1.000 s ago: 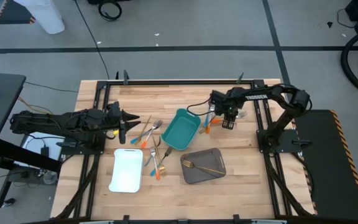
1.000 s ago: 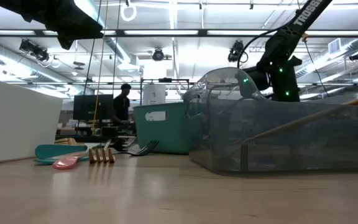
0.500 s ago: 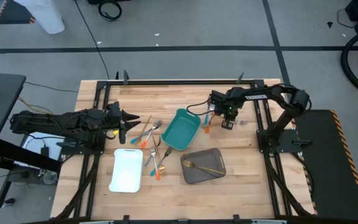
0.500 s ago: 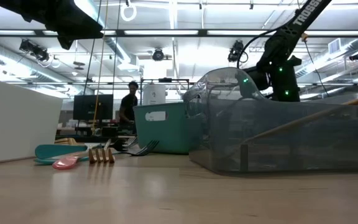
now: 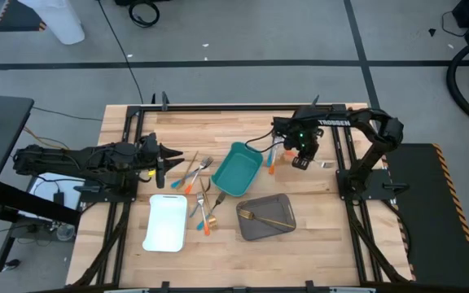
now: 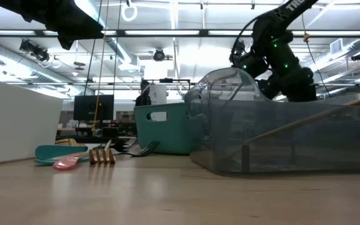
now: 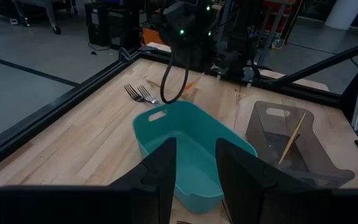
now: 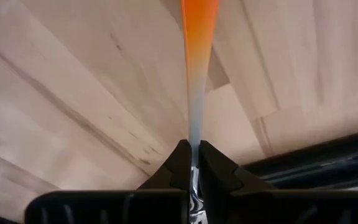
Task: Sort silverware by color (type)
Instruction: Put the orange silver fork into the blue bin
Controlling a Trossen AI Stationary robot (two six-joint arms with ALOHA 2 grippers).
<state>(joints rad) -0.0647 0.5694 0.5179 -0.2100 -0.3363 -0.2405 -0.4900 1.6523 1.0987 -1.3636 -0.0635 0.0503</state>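
One orange-handled utensil (image 8: 196, 74) juts forward from the right gripper (image 8: 193, 163) (fingers pinching its silver end).

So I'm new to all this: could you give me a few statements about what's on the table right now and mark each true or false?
1. The right gripper is shut on an orange-handled utensil. True.
2. The rectangular teal tray holds several forks. False: from above and from the left wrist it looks empty.
3. A gold utensil lies in the rectangular grey tray. True.
4. The rectangular white tray is full of gold forks. False: nothing shows in it.
5. The left gripper is holding a fork. False: its fingers are open and hold nothing, at the table's left side.
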